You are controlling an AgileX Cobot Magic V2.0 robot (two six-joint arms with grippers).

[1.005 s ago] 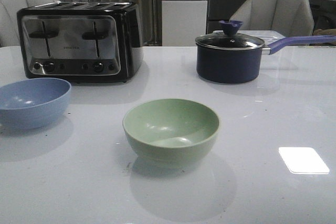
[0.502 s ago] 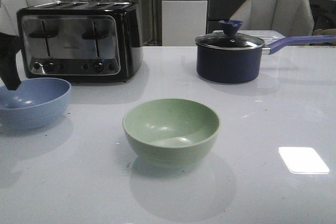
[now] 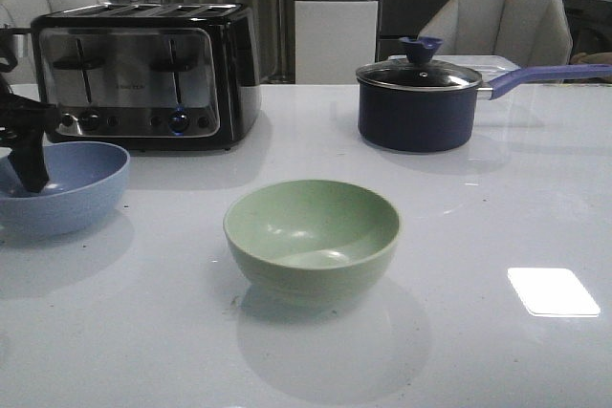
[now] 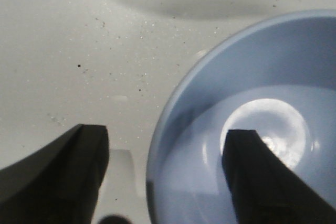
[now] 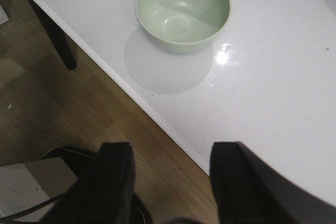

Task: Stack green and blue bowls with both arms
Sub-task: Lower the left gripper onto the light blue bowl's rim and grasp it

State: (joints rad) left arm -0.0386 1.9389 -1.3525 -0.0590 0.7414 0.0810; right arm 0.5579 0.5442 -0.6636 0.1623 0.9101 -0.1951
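1. Blue bowl [image 3: 59, 186] is sitting upright, mouth up, at the left edge of the white table [image 3: 478, 351], just in front of the toaster [image 3: 143, 74]. Round, so no long axis.
2. Green bowl [image 3: 312, 239] is sitting upright, mouth up, near table centre, well apart from the blue bowl; also round.
3. Left gripper [image 4: 168, 177] is hanging over the blue bowl's rim with jaws spread wide: one finger [image 4: 262, 182] is sitting inside the bowl, the other outside over the table. Rim is lying between them; cannot tell if either finger is touching it. Nothing gripped.
4. In the front view only one dark finger of the left gripper [image 3: 29, 164] is showing, dipping into the blue bowl.
5. Right gripper [image 5: 170, 182] is hovering off the table's near edge, over wood floor [image 5: 63, 114], jaws wide apart, holding nothing. Green bowl [image 5: 182, 10] is lying well ahead of it.
6. Navy saucepan [image 3: 421, 107] with glass lid is standing at back right, handle pointing right.
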